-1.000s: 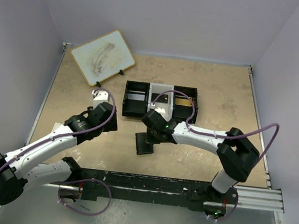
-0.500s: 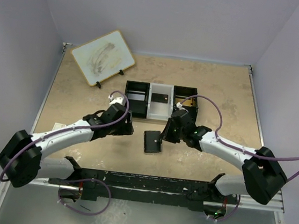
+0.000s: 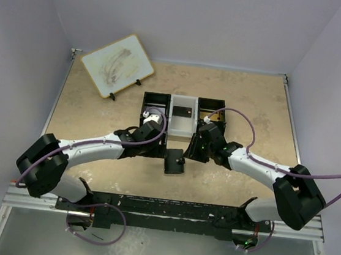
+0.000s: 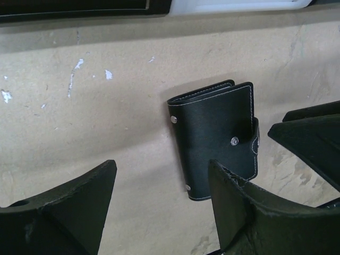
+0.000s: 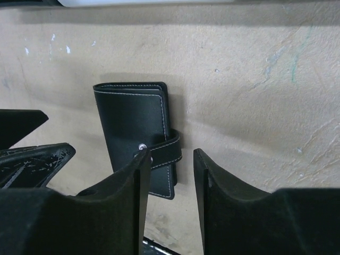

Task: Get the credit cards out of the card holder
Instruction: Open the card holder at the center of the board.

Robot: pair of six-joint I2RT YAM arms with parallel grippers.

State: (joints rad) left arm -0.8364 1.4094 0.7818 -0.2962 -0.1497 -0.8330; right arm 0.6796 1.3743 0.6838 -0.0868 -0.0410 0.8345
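Two pairs of jaws close in on one wallet from either side. The right gripper [image 5: 169, 158] has its jaws apart by a modest gap and grips nothing. The strap of the card holder [image 5: 135, 127] shows in that gap, and one fingertip [image 5: 139, 162] overlaps the snap stud in the right wrist view; whether it touches the leather cannot be told. The left gripper [image 4: 160, 172] has its jaws spread wide, also holding nothing, with part of the wallet's near edge hidden behind one of its fingers [image 4: 249, 212].

The card holder is folded shut with its strap unsnapped. It lies flat on the beige table [image 3: 253, 106], between the two grippers and just on the near side of the tray [image 3: 146, 126]. The tray has three compartments, black at each end and pale in the middle, and a dark card [image 3: 183, 112] lies in the middle one. Well apart, at the far left corner, a white board [image 3: 117, 65] with a yellow rim leans on its stand.
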